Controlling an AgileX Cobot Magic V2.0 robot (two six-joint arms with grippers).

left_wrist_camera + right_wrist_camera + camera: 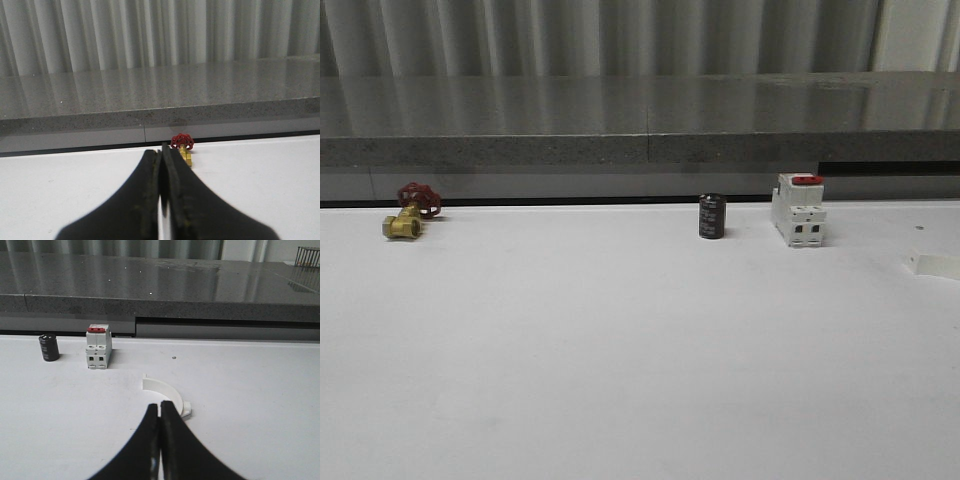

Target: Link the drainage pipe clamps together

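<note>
One white semicircular drainage pipe clamp [165, 391] lies on the white table just beyond my right gripper [160, 405], whose black fingers are pressed together with nothing between them. In the front view a white piece of a clamp [932, 264] shows at the right edge of the table. My left gripper [163, 150] is shut and empty, its tips pointing toward the back of the table.
A brass valve with a red handwheel [410, 212] sits at the back left, also seen past the left fingers as the valve [183, 145]. A black capacitor [712, 216] and a white breaker with red switch [798, 209] stand at the back. A grey stone ledge [640, 120] runs behind the table.
</note>
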